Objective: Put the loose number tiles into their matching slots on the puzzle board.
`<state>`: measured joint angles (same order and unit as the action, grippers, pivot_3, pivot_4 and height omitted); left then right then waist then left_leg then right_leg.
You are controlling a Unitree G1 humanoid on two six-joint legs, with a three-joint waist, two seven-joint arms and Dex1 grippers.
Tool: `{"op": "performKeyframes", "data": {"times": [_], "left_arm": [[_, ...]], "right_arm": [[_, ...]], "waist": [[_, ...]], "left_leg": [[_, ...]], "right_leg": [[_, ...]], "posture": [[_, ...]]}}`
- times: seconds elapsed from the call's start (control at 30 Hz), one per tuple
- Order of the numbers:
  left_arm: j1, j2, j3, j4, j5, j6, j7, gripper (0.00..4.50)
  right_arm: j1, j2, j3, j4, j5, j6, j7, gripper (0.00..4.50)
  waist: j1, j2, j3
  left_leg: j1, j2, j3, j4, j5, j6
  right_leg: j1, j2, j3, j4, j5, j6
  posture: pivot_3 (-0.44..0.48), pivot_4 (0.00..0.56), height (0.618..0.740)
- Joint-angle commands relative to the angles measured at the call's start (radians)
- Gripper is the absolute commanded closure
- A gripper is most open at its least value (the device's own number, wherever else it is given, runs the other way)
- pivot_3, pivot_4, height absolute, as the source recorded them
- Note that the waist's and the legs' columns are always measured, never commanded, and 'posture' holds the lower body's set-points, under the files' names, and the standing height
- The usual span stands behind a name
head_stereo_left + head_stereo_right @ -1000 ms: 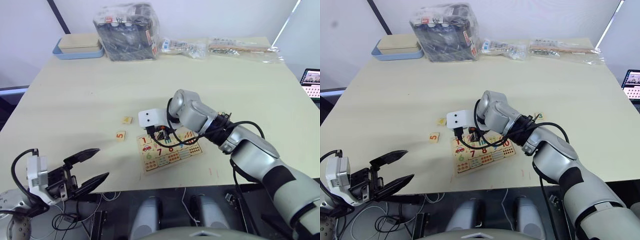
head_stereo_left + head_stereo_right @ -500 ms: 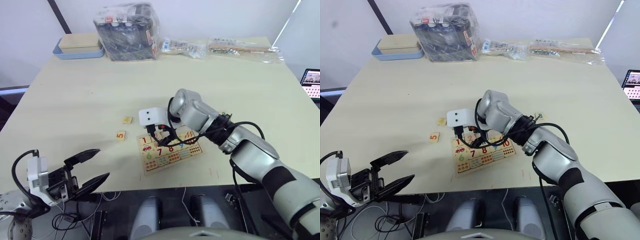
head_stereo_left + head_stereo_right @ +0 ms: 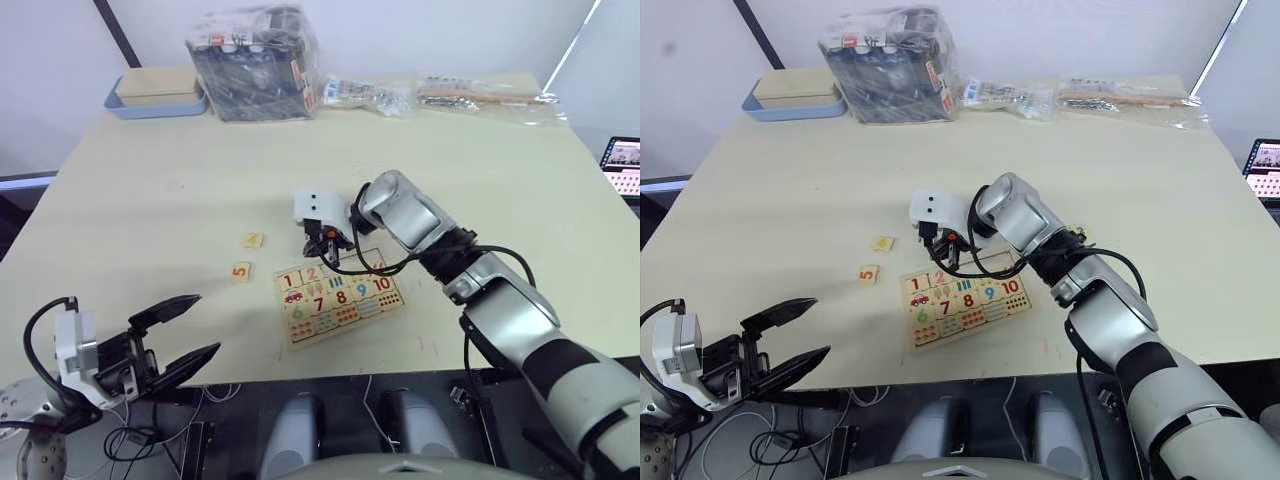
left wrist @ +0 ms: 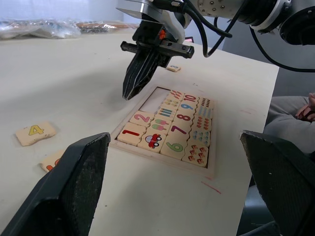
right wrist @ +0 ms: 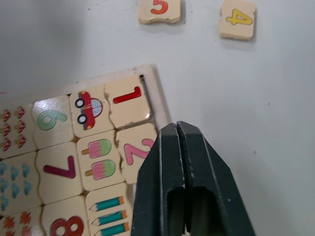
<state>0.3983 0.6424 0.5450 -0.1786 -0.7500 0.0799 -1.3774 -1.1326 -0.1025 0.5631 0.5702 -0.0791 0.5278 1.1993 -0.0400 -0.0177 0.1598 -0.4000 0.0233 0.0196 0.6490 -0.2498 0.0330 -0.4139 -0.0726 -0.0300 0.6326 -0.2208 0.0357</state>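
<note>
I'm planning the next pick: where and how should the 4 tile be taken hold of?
The 4 tile lies flat and alone on the table, beside the 5 tile. Probably come straight down and pinch two opposite side edges; its flat face offers nothing else to grip.

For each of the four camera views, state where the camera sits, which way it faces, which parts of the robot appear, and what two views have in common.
Left eye: head, looking down; puzzle board, both arms.
Right eye: head, same scene.
Left wrist: left arm, facing along the open left end effector at the board and the right end effector.
Right wrist: right arm, looking down past the shut right end effector at the board's 1 and 2.
Shared: tile 4 in both wrist views.
</note>
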Motion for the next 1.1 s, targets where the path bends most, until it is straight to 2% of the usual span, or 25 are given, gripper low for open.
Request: {"op": "performKeyframes", "data": {"times": [0.03,0.5,1.1], "left_arm": [[0.0,0.008,0.021,-0.014,-0.011,-0.012,-0.002,0.0],[-0.007,0.015,0.024,-0.014,-0.01,-0.009,0.0,0.0],[-0.014,0.012,0.019,-0.014,-0.008,-0.009,0.006,0.0]], "right_arm": [[0.006,0.005,-0.001,0.0,-0.018,-0.044,-0.017,4.48],[0.026,0.014,0.025,0.043,-0.075,-0.097,-0.016,4.48],[0.038,-0.002,0.012,0.005,-0.087,-0.097,0.02,4.48]], "waist": [[0.0,0.0,0.0],[0.0,0.0,0.0],[0.0,0.0,0.0]], "left_leg": [[0.0,0.0,0.0,0.0,0.0,0.0],[0.0,0.0,0.0,0.0,0.0,0.0],[0.0,0.0,0.0,0.0,0.0,0.0]], "right_leg": [[0.0,0.0,0.0,0.0,0.0,0.0],[0.0,0.0,0.0,0.0,0.0,0.0],[0.0,0.0,0.0,0.0,0.0,0.0]], "posture": [[0.0,0.15,0.74],[0.0,0.15,0.74],[0.0,0.15,0.74]]}}
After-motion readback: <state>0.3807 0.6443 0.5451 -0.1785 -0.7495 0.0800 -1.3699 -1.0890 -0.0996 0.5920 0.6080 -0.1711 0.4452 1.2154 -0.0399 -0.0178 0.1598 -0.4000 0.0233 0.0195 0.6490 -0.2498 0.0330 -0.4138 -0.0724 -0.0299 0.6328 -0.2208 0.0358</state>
